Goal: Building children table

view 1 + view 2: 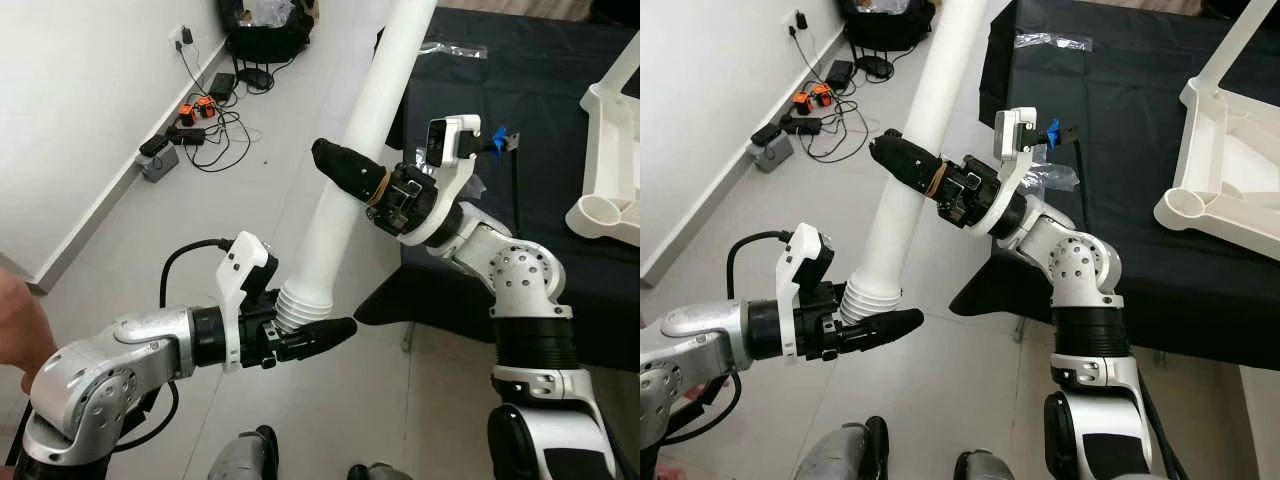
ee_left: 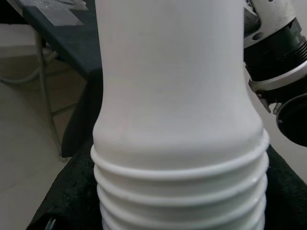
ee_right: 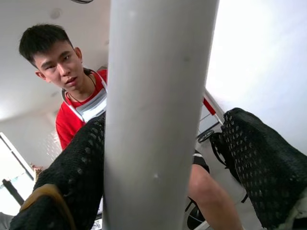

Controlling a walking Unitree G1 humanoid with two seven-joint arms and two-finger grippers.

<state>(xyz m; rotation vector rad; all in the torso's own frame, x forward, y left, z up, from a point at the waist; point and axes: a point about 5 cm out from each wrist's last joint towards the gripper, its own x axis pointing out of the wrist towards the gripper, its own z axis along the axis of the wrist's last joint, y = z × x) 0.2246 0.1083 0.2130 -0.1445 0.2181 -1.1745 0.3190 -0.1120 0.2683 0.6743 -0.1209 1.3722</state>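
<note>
A long white table leg (image 1: 352,165) slants up across the middle, its ribbed threaded end (image 1: 298,306) lowest and nearest me. My left gripper (image 1: 318,328) is shut on that threaded end; in the left wrist view the ribs (image 2: 182,196) sit between the black pads (image 2: 67,196). My right gripper (image 1: 348,168) is open around the leg's middle; in the right wrist view the shaft (image 3: 153,120) runs between its two fingers (image 3: 264,163). The white tabletop frame (image 1: 1230,150) lies on the black-covered table (image 1: 1120,110) at the right.
A person's hand (image 1: 18,335) is at the left edge, and a person in a red shirt (image 3: 72,115) stands behind the leg in the right wrist view. Cables and chargers (image 1: 200,125) and a dark bag (image 1: 265,35) lie on the floor by the white wall.
</note>
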